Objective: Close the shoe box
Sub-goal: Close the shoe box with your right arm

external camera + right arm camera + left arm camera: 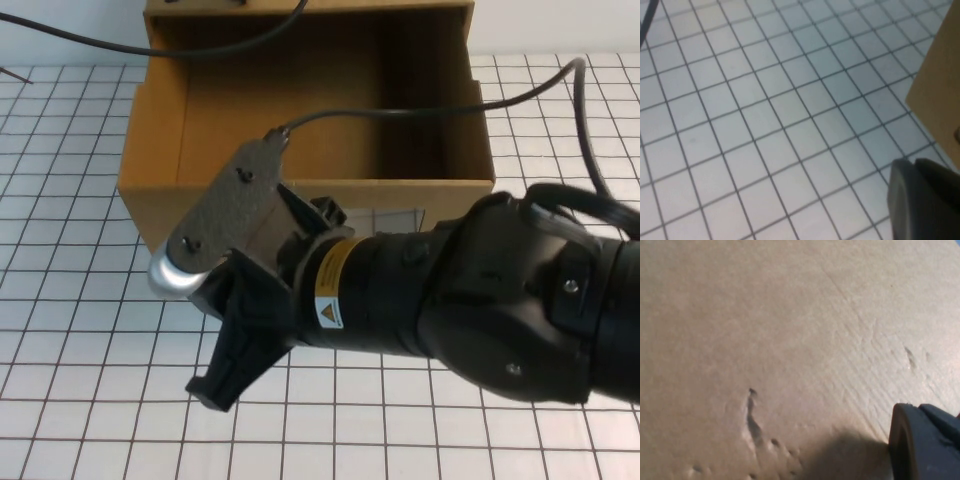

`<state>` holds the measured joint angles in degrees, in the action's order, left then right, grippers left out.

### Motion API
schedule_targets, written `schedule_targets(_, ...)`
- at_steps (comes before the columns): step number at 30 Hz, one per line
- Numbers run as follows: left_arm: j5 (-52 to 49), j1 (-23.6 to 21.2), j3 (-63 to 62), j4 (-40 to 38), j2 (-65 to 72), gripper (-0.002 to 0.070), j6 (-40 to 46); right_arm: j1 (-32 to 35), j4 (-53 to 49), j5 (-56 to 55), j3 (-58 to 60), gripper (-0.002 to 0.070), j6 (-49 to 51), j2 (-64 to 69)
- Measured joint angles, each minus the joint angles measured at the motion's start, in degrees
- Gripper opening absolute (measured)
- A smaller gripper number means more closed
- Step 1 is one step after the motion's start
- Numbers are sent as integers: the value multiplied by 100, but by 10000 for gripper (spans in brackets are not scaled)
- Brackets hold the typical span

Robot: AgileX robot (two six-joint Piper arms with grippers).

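A white tabletop (60, 330) ruled with a dark grid carries the brown cardboard drawer-style shoe box (160, 150) at its far middle, its drawer open upward and its interior bare cardboard. The right gripper (235, 360) hangs just before the box's front, partly hiding its clear window (385, 215); whether its jaws are apart I cannot tell. The left gripper (925, 440) sits close against plain cardboard, jaw state unclear

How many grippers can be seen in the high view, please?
2. The right gripper hangs over the table just in front of the shoe box. The left gripper is only just in that view, at the top edge; its wrist camera shows it close against brown cardboard.
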<state>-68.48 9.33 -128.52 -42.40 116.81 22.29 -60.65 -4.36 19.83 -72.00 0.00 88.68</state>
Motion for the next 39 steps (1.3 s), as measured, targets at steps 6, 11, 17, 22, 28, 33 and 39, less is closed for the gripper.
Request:
schedule_targets(6, 0, 0, 0, 0, 0, -5, 0, 139, -11, -779, 250, -13, 0, 85)
schedule_targets(11, 0, 0, -4, 0, 0, -5, 0, 315, 193, -1589, 481, -14, 0, 292)
schedule_targets(17, 0, 0, -13, 0, 13, -5, 0, 708, 329, -2168, 555, -13, 32, 540)
schedule_targets(22, 0, 0, -13, -5, 13, -5, 0, 1153, 343, -2659, 564, -14, 147, 644)
schedule_targets(28, 0, 0, -13, -14, 13, -5, 0, 1554, 354, -2912, 520, -13, 194, 907)
schedule_targets(33, -12, -12, -13, -14, 13, -5, 0, 1636, 260, -2997, 72, -14, 295, 1321)
schedule_targets(39, -48, -74, -13, -50, 13, -5, 0, 1646, -163, -2721, -919, -13, 319, 1891)
